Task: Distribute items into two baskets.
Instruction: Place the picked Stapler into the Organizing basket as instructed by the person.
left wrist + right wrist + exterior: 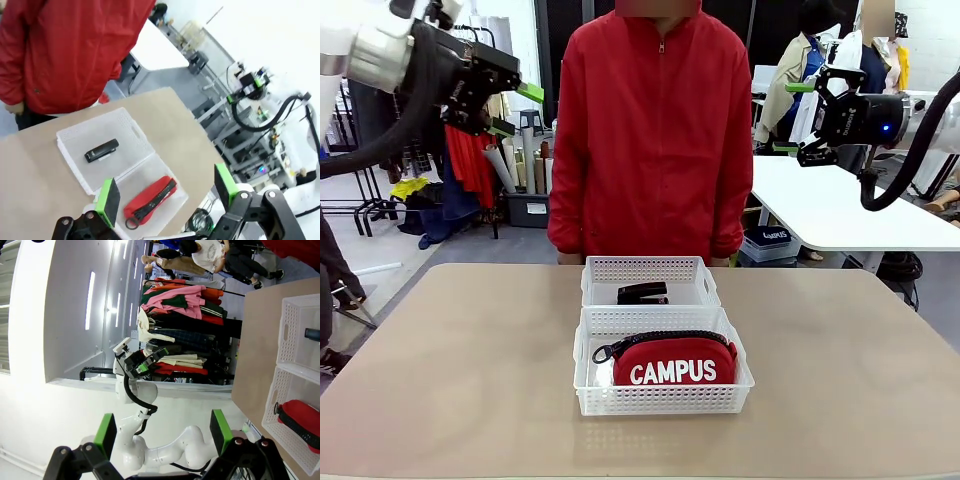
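well below raised jaws — pouch (675,362), stapler (642,293) basketed

Bright, even indoor light fills the front view; the table (840,380) shows only a soft, faint shadow under the baskets (663,400), and focus is sharp throughout. The left wrist view is tilted and washed out at its upper right, where the white background blows out and the far arm blurs. The right wrist view is rolled sideways, with glaring ceiling strip lights (91,300) and an overexposed white wall; straight lines bend near its edges.
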You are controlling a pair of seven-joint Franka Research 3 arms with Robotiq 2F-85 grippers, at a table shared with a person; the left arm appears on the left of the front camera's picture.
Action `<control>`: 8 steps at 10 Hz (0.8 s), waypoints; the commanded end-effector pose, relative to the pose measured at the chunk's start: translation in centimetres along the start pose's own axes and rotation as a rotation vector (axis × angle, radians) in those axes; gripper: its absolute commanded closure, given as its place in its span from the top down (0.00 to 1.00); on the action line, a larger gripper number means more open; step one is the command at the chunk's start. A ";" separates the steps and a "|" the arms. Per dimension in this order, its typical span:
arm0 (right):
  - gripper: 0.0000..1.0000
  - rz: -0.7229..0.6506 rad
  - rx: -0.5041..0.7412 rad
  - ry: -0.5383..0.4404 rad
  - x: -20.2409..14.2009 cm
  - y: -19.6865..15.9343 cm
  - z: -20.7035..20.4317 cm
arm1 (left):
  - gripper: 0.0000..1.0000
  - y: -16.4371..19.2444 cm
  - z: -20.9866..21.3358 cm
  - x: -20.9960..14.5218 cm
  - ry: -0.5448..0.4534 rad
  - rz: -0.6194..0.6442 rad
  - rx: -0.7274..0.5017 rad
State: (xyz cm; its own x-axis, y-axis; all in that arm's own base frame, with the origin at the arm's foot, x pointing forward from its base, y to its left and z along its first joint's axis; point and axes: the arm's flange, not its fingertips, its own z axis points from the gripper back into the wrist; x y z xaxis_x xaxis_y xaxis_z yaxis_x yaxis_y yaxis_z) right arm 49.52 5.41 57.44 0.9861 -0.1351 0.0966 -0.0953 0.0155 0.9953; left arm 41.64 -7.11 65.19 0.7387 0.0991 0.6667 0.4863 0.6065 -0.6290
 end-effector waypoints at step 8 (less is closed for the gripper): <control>1.00 0.007 -0.001 -0.003 0.0 0.3 -0.1 | 1.00 2.7 0.1 1.6 0.011 0.240 -0.134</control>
State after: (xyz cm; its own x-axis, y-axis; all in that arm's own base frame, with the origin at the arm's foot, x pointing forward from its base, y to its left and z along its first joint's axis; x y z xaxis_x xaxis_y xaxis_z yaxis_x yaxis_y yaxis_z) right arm 49.51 5.42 57.46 0.9861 -0.1351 0.0968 -0.0956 0.0155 0.9953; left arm 42.65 -6.20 64.28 0.7936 0.1472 0.5903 0.4314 0.5481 -0.7166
